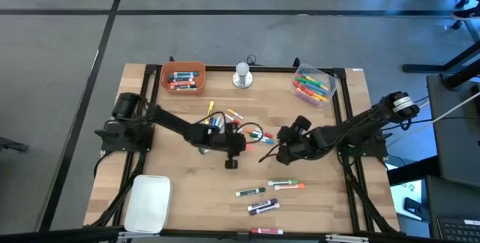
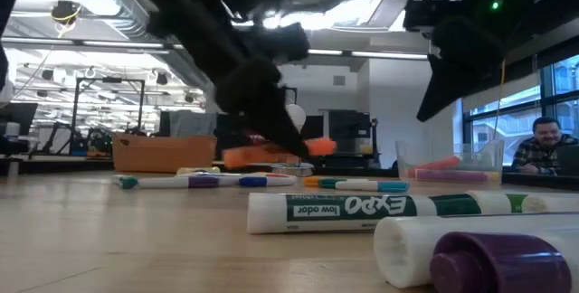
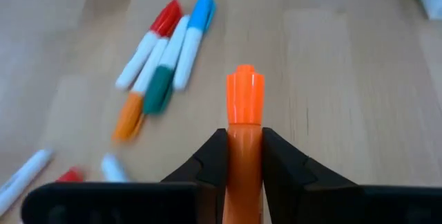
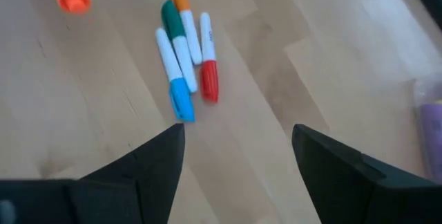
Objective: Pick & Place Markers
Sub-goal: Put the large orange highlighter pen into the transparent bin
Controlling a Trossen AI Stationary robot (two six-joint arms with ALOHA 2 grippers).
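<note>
My left gripper (image 1: 240,138) hangs over the table's middle, shut on an orange marker (image 3: 245,113), which also shows in the low view (image 2: 271,154) above the wood. Just to the right, my right gripper (image 4: 238,148) hovers open with nothing between its fingers. On the table between the two grippers lies a small cluster of markers (image 4: 183,58) with blue, green, red and orange caps. More markers (image 1: 217,119) lie on the table at the far side of the left gripper. My left gripper pinches the orange marker's barrel (image 3: 245,141) between its two fingers. The fingers come slanting down from the table's left, and the marker runs along them. Its orange capped end (image 3: 245,92) sticks out past the fingertips. The marker is lifted clear of the table.
At the far edge stand a brown tray (image 1: 182,78) and a clear bin (image 1: 313,85), both holding markers, with a silver knob (image 1: 241,76) between them. A white container (image 1: 146,202) sits near left. Loose markers (image 1: 266,192) lie near the front edge. A person (image 2: 547,144) sits beyond the table.
</note>
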